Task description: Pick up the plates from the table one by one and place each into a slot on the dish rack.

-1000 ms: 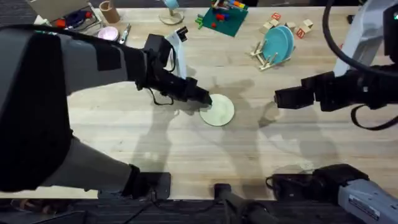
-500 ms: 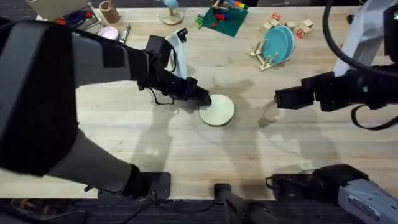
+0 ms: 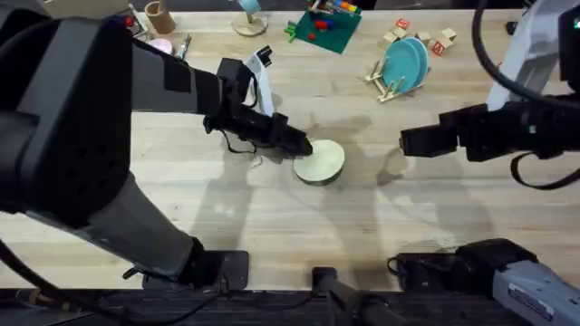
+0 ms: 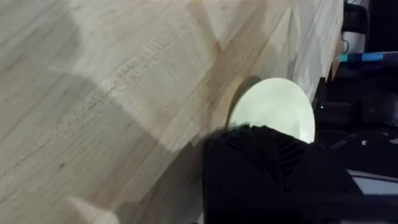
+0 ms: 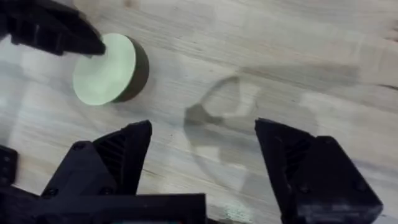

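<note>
Left end effector (image 3: 304, 148) grips the cream plate (image 3: 321, 163) by its near edge, tilting it off the worktop (image 3: 272, 217); a steady lift should prevent slipping. Right end effector (image 5: 202, 155) hangs open.

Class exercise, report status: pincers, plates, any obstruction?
Left pincer shut on cream plate, edge tilting up. Right pincer open. Blue plate racked. Nothing obstructing.

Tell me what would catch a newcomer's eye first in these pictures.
The left gripper at the table's middle grips the rim of the cream plate, which tilts up off the wooden table. Behind it to the right, the turquoise plate already stands on edge in the dish rack. The right gripper hangs open above bare wood to the plate's right.
</note>
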You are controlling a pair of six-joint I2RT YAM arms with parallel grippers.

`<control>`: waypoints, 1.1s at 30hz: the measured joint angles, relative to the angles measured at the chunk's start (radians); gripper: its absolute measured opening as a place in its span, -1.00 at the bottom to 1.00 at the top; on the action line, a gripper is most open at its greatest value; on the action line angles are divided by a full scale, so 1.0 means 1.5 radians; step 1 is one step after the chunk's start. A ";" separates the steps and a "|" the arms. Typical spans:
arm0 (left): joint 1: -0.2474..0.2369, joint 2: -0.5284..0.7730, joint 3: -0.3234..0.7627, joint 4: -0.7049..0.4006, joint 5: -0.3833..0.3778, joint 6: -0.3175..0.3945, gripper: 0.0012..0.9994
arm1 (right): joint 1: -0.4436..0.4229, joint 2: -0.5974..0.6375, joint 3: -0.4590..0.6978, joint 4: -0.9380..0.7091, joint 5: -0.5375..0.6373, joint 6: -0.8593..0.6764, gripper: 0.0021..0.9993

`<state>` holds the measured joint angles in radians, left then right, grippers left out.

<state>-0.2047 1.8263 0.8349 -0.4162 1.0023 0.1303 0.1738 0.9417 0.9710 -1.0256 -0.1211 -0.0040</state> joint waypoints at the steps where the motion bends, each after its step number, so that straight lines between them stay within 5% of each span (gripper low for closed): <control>1: 0.000 0.000 0.000 0.000 0.000 0.000 -0.92 | 0.000 0.000 0.000 0.000 0.000 0.008 0.99; 7: 0.000 0.000 0.000 0.000 0.000 0.000 -0.93 | 0.000 0.021 -0.014 0.018 -0.024 0.092 0.99; 21: 0.000 0.000 0.000 0.000 0.000 0.000 -0.92 | 0.000 0.053 -0.202 0.257 -0.170 0.310 0.99; 33: 0.000 0.000 0.000 0.000 0.000 0.000 -0.93 | 0.051 0.115 -0.227 0.377 -0.219 0.417 0.99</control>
<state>-0.2047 1.8263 0.8349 -0.4156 1.0019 0.1303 0.2509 1.1140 0.6308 -0.4607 -0.4493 0.6217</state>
